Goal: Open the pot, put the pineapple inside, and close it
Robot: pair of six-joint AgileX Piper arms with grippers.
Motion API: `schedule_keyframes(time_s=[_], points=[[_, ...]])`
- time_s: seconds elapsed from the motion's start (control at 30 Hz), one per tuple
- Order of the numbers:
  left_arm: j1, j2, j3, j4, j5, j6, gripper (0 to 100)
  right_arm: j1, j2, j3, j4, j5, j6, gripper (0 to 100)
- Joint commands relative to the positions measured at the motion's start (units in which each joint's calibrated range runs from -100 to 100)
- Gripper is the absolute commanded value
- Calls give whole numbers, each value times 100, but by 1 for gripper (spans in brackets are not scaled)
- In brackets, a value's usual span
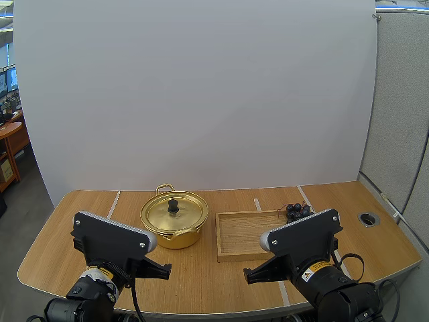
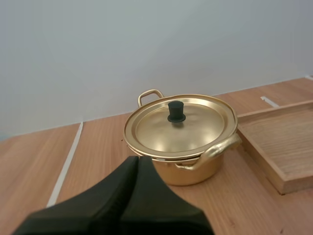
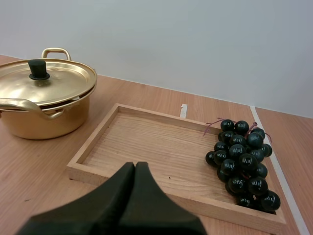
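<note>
The left end effector (image 2: pixel 138 159) and right end effector (image 3: pixel 135 165) are pressed together, empty; the shiny golden lidded pot (image 1: pixel 184 218), at nine o'clock from the wooden tray (image 1: pixel 244 236), seems light and slick, best lifted by its golden side handles.

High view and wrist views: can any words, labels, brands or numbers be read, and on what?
Left arm's yellow sticker: too small to read.
Right arm's yellow sticker: too small to read.
Pot, tray, grapes: no writing.
</note>
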Motion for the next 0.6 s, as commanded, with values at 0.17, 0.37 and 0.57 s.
schedule_keyframes(time_s=[0.17, 0.37, 0.57], points=[[44, -16, 17, 40, 35, -602, 0, -21, -38, 0, 47, -40, 15, 0], [44, -16, 17, 40, 35, -592, 0, -21, -38, 0, 47, -40, 15, 0], [44, -16, 17, 40, -26, -465, 0, -21, -38, 0, 47, -40, 15, 0]])
